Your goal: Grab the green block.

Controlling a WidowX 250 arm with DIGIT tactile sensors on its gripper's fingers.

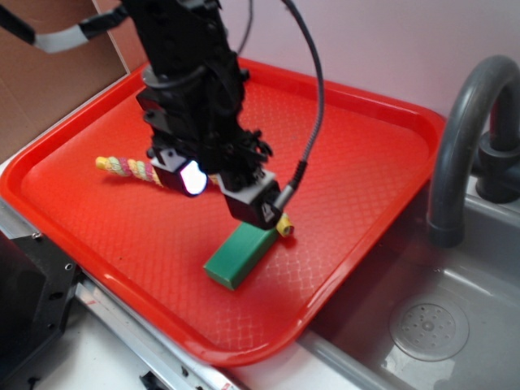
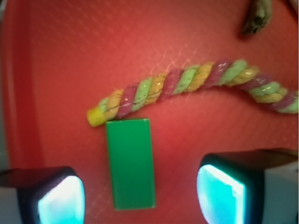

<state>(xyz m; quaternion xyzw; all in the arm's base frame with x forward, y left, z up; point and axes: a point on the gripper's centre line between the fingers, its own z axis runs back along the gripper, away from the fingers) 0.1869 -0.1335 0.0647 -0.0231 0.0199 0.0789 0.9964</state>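
The green block [image 1: 238,255] lies flat on the red tray [image 1: 357,162], one end touching the yellow tip of the multicoloured rope [image 1: 127,168]. My gripper [image 1: 226,195] hangs above the block's far end, open and empty. In the wrist view the green block [image 2: 130,163] lies lengthwise between my two glowing pads [image 2: 60,198], nearer the left one, with a clear gap on each side. The rope [image 2: 187,84] curves across just beyond it.
A grey sink [image 1: 422,325] with a drain lies right of the tray, and a grey faucet [image 1: 459,130] arches beside it. A small dark object [image 2: 257,16] sits at the wrist view's top right. A brown board stands behind the tray at the left.
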